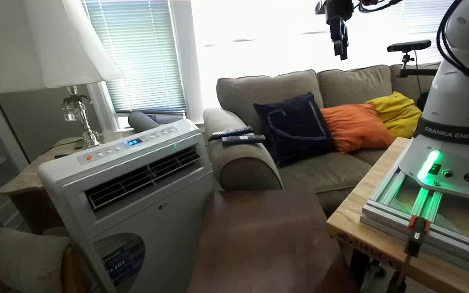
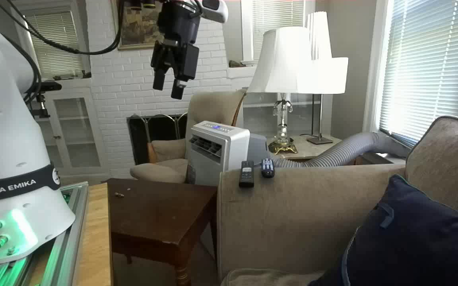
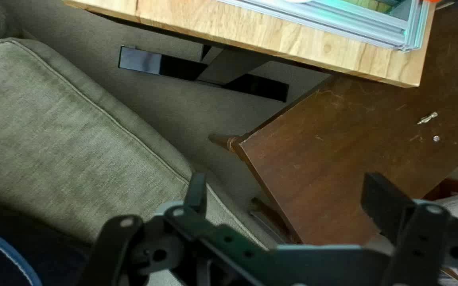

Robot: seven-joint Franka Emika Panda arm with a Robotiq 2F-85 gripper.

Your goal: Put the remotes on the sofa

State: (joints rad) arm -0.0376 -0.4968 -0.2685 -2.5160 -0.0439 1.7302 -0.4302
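Two black remotes lie side by side on top of the padded arm of the grey-beige sofa (image 1: 250,165). The front remote (image 1: 244,139) and the back remote (image 1: 231,132) show in an exterior view; both also show in an exterior view as a darker remote (image 2: 247,175) and a remote with bluish glare (image 2: 267,168) on the sofa arm (image 2: 292,214). My gripper (image 2: 167,87) is open and empty, pointing down, high in the air, well above the remotes. In the wrist view my gripper (image 3: 286,192) has its fingers wide apart over the sofa seat (image 3: 74,127) and table; the remotes are out of view there.
A navy pillow (image 1: 295,128), an orange cushion (image 1: 354,126) and a yellow cushion (image 1: 397,112) lie on the sofa. A white air conditioner (image 1: 153,203) stands beside the sofa arm. A brown table (image 1: 259,236) stands before it. A lamp (image 2: 284,63) stands behind.
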